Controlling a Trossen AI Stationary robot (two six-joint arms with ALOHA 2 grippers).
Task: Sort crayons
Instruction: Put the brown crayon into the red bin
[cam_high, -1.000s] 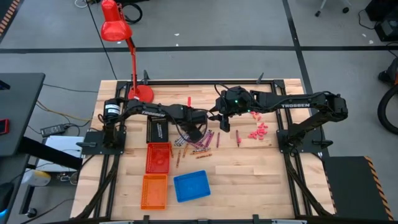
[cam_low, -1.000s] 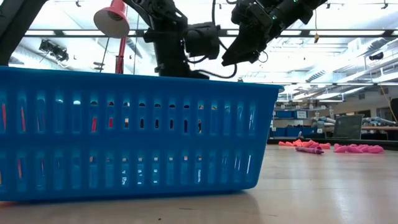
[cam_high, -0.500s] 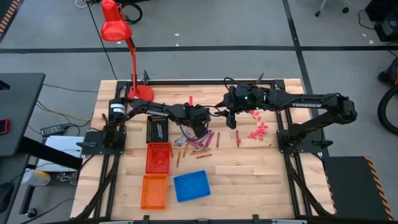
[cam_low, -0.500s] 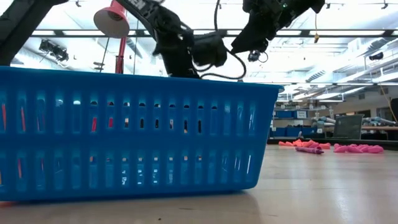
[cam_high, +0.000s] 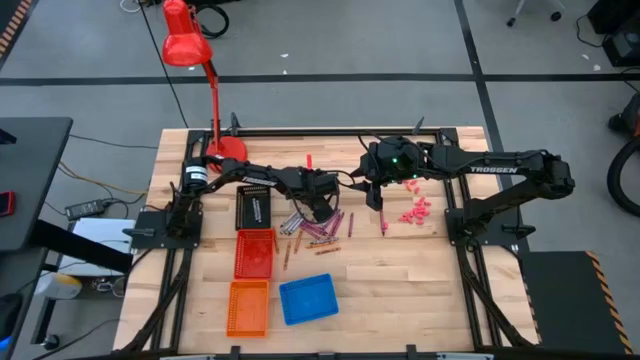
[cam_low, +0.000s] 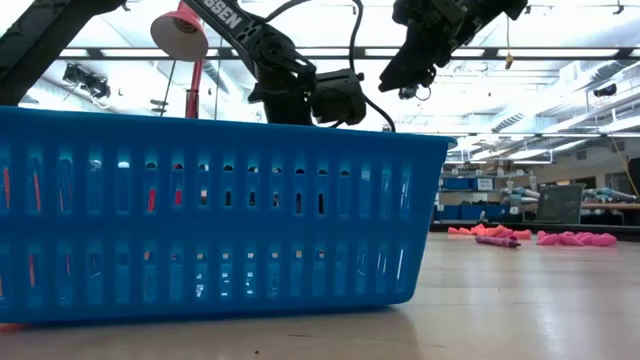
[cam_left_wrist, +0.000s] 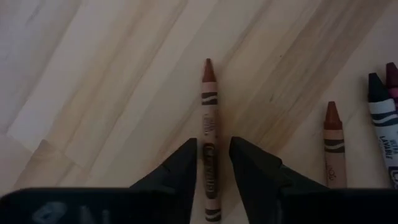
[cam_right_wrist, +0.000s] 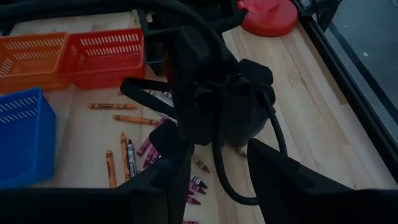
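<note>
Pale wood surface (cam_high: 400, 280), high view: planks inside a dark frame; the right end effector (cam_high: 381, 199) has swung right since a second ago and now hangs just beside the lone dark red crayon (cam_high: 382, 222).
Left end effector (cam_high: 322, 213), high view: it has crept right over the crayons (cam_high: 318, 232), a loose scatter of thin sticks at the surface's middle.
Open room, high view: bare planks on the near right; the red bin (cam_high: 254, 252), orange bin (cam_high: 249, 307) and blue bin (cam_high: 308, 298) crowd the near left, with a black box (cam_high: 254, 208) just beyond the red bin.
Far edge, high view: red desk lamp (cam_high: 187, 45) with its round base at the far-left rim; pink chunky bits (cam_high: 415, 212) lie right of the right end effector.

Blue slotted plastic, low view: the blue bin's wall (cam_low: 220, 215) fills the left and middle; both arms show above its rim, the left one lower behind it than a second ago.
Right side, low view: smooth open surface runs back to a low pink heap (cam_low: 575, 238).

Brown paper-wrapped crayon (cam_left_wrist: 210, 149), left wrist view: it lies flat between the two dark fingers (cam_left_wrist: 183, 171), which stand apart on either side with a sliver of gap, not clamped.
Neighbours, left wrist view: a second brown crayon (cam_left_wrist: 334, 143) and a dark blue-tipped one (cam_left_wrist: 383, 121) lie off to one side, apart from the fingers.

Matte black housing, right wrist view: the left arm's wrist (cam_right_wrist: 214, 93) and its cable block the middle; the right arm's own fingers (cam_right_wrist: 277, 171) stand well apart with nothing between them.
Bins, right wrist view: latticed orange and red bins side by side, with orange crayons (cam_right_wrist: 118, 112) loose on the wood near them.
</note>
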